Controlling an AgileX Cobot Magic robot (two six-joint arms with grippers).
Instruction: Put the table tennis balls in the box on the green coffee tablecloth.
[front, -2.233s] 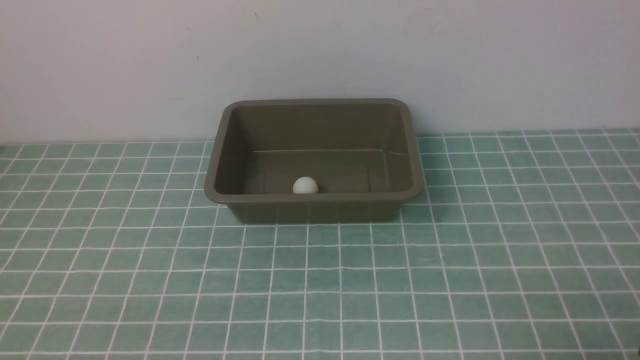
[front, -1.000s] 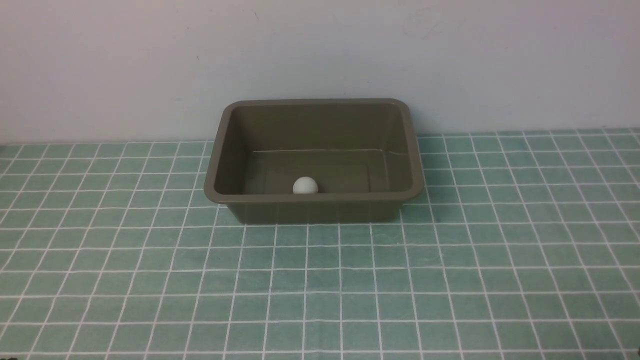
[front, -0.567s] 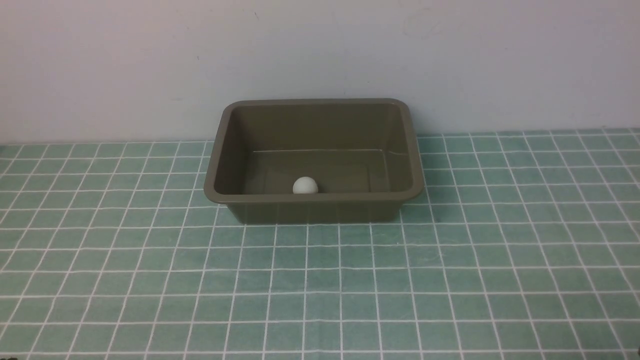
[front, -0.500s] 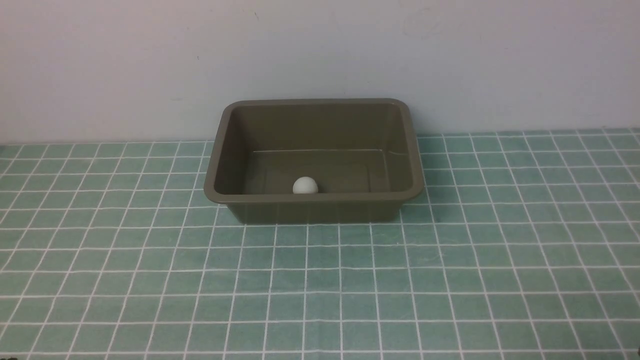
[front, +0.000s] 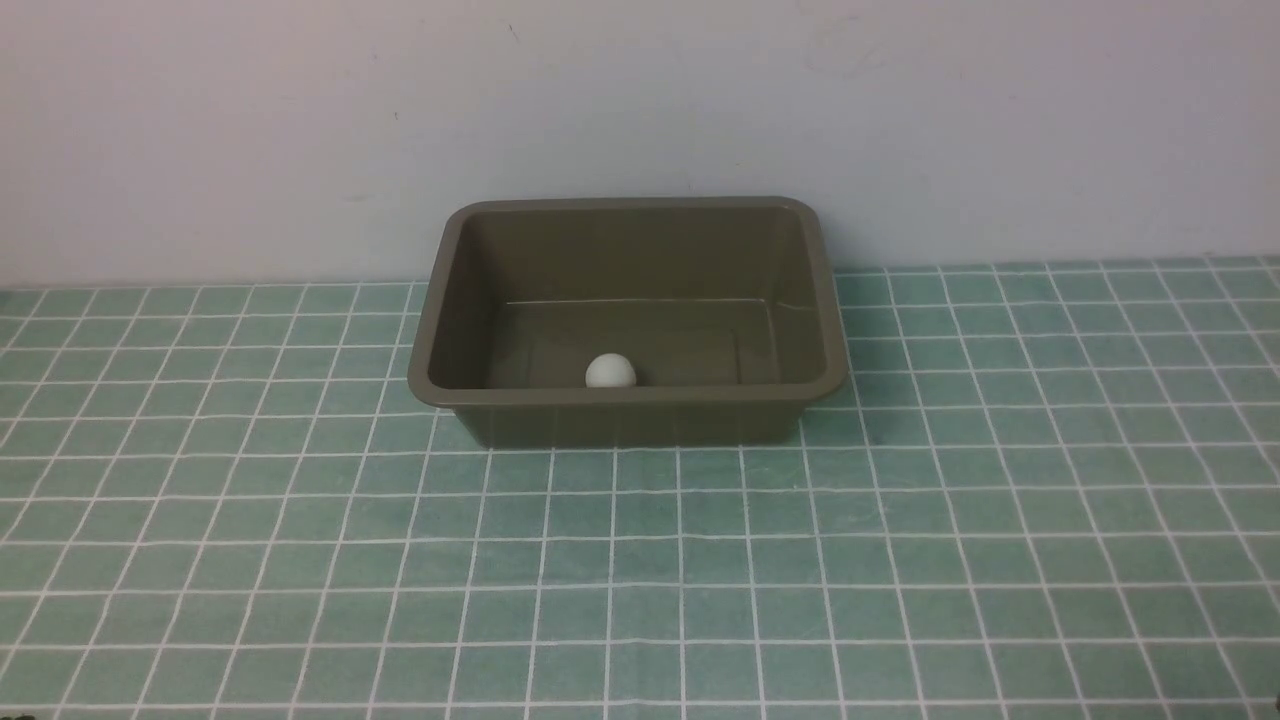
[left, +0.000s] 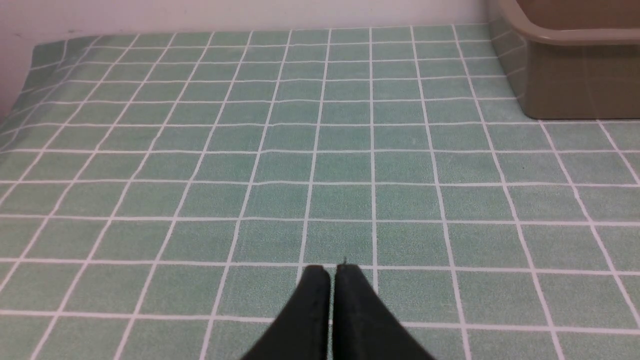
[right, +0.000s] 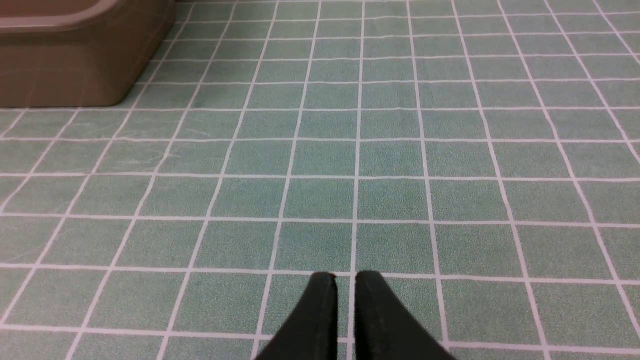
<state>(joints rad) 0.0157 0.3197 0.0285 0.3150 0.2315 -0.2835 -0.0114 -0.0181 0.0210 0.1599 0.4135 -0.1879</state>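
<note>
Pincer tips (left: 331, 272) show only at the wrists; front alone shows ball (front: 610, 371).

The box (front: 628, 405) is a plain olive-brown, and the table tennis ball (front: 610, 371) inside it is white. The green coffee tablecloth (front: 640, 560) is teal-green, crossed by thin white lines into a grid of small squares. At its 12 o'clock edge stands a pale grey-white wall (front: 640, 110); both grippers' fingers (left: 316, 300) (right: 320, 305) are black.

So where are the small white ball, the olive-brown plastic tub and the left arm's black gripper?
small white ball (front: 610, 371), front view, its visible middle.
olive-brown plastic tub (front: 625, 396), front view, near rim.
left arm's black gripper (left: 332, 272), left wrist view, between fingertips.
</note>
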